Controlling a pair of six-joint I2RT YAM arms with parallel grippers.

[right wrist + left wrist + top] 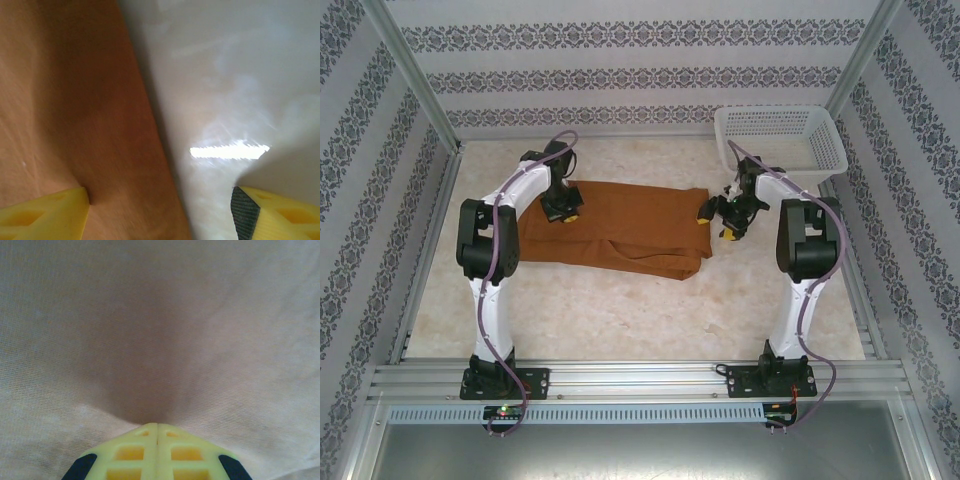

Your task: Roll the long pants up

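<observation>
The long pants (620, 228) lie folded flat as a rust-brown rectangle in the middle of the table. My left gripper (563, 213) stands on their far left part. In the left wrist view its yellow fingertips (157, 429) are shut tight together, tips pressed into the cloth (160, 320), which dimples around them; no cloth shows between the fingers. My right gripper (717, 223) is at the pants' right edge, open. In the right wrist view it (160, 215) straddles that edge: one finger (45, 215) over the cloth (75, 100), the other over bare table.
A white mesh basket (780, 135) stands at the back right corner, just behind the right arm. The pale marble tabletop (620, 310) stretches in front of the pants. Metal frame posts and patterned walls ring the table.
</observation>
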